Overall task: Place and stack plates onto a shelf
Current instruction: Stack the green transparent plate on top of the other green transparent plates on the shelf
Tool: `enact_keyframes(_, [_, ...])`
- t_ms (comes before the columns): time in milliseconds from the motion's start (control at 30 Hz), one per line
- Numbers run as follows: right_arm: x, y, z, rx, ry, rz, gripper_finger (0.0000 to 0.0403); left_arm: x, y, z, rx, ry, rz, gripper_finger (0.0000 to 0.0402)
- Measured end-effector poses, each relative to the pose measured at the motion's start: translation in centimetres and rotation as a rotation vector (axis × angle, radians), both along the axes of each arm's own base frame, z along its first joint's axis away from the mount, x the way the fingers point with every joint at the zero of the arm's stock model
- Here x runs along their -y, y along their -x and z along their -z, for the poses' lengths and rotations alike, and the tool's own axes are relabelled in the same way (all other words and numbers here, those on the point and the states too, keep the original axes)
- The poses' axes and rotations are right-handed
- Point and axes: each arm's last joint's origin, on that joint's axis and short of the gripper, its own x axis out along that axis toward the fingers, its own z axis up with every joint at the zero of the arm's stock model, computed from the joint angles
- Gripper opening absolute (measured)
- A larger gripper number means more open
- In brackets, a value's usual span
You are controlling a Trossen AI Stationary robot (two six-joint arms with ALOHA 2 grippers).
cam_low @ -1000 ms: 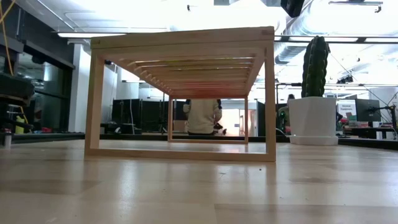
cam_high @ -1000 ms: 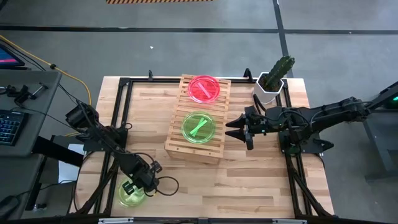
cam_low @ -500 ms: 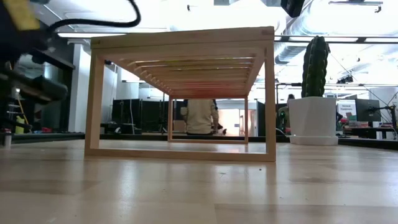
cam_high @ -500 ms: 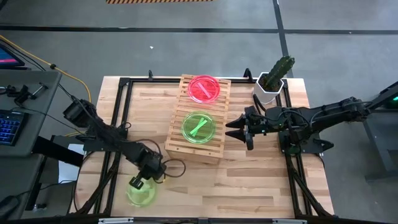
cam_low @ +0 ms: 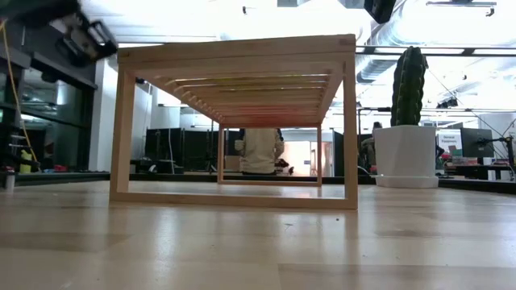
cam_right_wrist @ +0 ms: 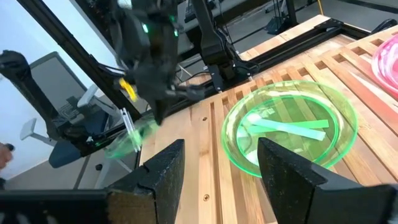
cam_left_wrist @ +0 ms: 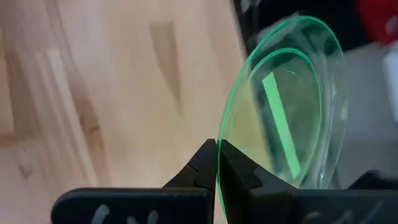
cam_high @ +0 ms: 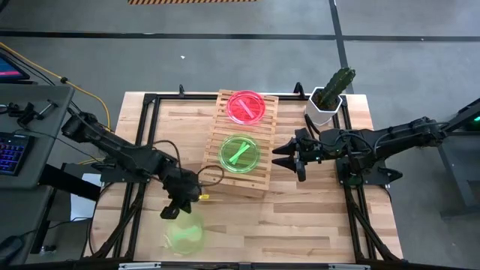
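A green plate [cam_high: 184,234] hangs above the table's near-left part, with my left gripper [cam_high: 180,208] shut on it. The same plate shows in the right half of the left wrist view [cam_left_wrist: 286,112]. The light-wood shelf [cam_high: 259,176] stands mid-table. On its slats lie a pink plate [cam_high: 246,106] at the far end and a second green plate [cam_high: 239,153] nearer. My right gripper [cam_high: 289,156] waits open just right of the shelf, pointing at that green plate [cam_right_wrist: 289,130]. My left gripper pinches the green plate's rim [cam_left_wrist: 219,134] between its two fingers [cam_left_wrist: 242,174], one on each face. The plate is lifted clear of the table. It sits tilted, reaching out beyond the fingertips toward the table's near edge.
A white pot with a cactus [cam_high: 328,97] stands at the far right corner, close behind my right arm. Black frame rails [cam_high: 150,135] run along the table's left and right sides. In the low view the shelf [cam_low: 242,121] stands ahead, and a person [cam_low: 258,151] shows far behind it.
My left gripper has taken hold of the green plate that lay flat near the near-left corner. It has risen with the plate and gone toward the table's right, nearer the shelf. The plate is lifted clear and now tilted.
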Motion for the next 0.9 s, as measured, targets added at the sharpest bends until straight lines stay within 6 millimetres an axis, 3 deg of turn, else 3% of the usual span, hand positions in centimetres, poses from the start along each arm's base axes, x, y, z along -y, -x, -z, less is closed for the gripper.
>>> enact_keyframes(167, [0.0, 0.0, 0.1, -0.013, 0.002, -0.006, 0.0185, -0.2, 0.2, -3.6, 0.027, 0.153, -0.076, 0.0])
enact_keyframes(300, [0.0, 0.2, 0.0, -0.01, 0.0, -0.013, 0.0185, -0.5, -0.6, -8.0, 0.133, 0.26, -0.169, 0.0])
enact_keyframes(433, [0.2, 1.0, -0.8, 0.032, -0.007, -0.011, 0.0185, -2.8, -2.7, -12.9, 0.364, 0.262, -0.35, 0.0])
enact_keyframes(567, [0.5, 2.1, -1.7, 0.08, -0.016, -0.005, 0.0185, -6.3, -4.8, -15.5, 0.512, 0.132, -0.515, 0.0])
enact_keyframes(700, [0.8, 3.0, -2.3, 0.109, -0.019, 0.009, 0.0185, -10.6, -6.2, -16.0, 0.527, 0.011, -0.736, 0.0])
enact_keyframes(800, [0.8, 3.2, -2.3, 0.104, -0.018, 0.009, 0.0185, -13.2, -6.8, -14.8, 0.46, -0.038, -0.832, 0.0])
enact_keyframes(900, [0.8, 3.2, -2.0, 0.073, -0.011, 0.009, 0.0185, -14.6, -6.9, -13.5, 0.346, -0.069, -0.89, 0.0])
